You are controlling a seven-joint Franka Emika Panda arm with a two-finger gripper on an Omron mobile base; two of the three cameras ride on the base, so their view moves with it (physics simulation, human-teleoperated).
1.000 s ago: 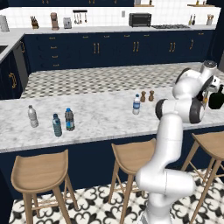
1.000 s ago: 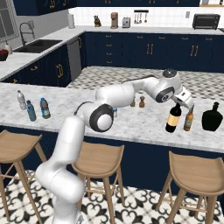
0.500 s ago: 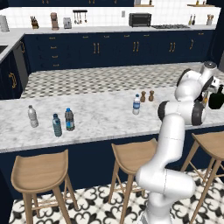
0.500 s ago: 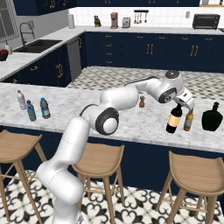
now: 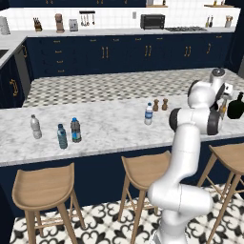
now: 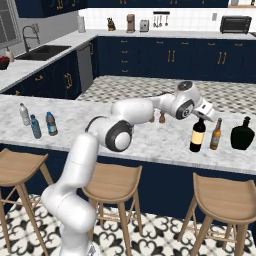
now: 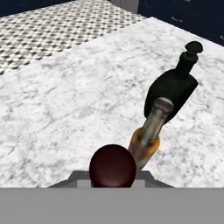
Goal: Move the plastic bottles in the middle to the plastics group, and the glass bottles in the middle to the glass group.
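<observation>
The tall dark wine bottle (image 6: 198, 137) stands upright on the marble counter (image 6: 150, 142), close beside the slim amber bottle (image 6: 215, 134) and the squat black jug (image 6: 243, 134). My gripper (image 6: 201, 115) has let go of it and is backing away from its top. The hand view looks down on the bottle's reddish top (image 7: 112, 165), with the amber bottle (image 7: 148, 133) and black jug (image 7: 173, 89) just beyond. At the counter's left stand the white-labelled clear bottle (image 5: 35, 127), the teal bottle (image 5: 62, 136) and the dark grey bottle (image 5: 75, 130). The whitish plastic bottle (image 5: 148, 114) stands alone mid-counter.
Two small brown shakers (image 5: 160, 104) stand behind the whitish bottle. Wooden stools (image 5: 143, 167) line the counter's near side. Dark blue cabinets and a toaster oven (image 5: 152, 21) are along the back wall.
</observation>
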